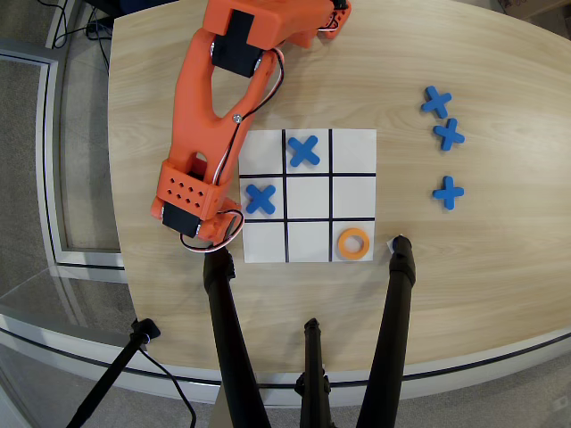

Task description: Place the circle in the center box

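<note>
**Arm bent low beside the board, ring in a corner square**

In the overhead view the orange arm (223, 107) reaches down from the top edge. Its gripper (217, 234) points down beside the board's (353, 152) left edge; whether its jaws are apart cannot be told. The orange ring (354, 243) lies in the bottom-right square. The middle square (308, 197) holds nothing.

The bench (482, 80) looks like pale wood-grain laminate, smooth and matt. The arm (223, 98) is matt orange plastic; the board (352, 152) looks like white paper.
</note>
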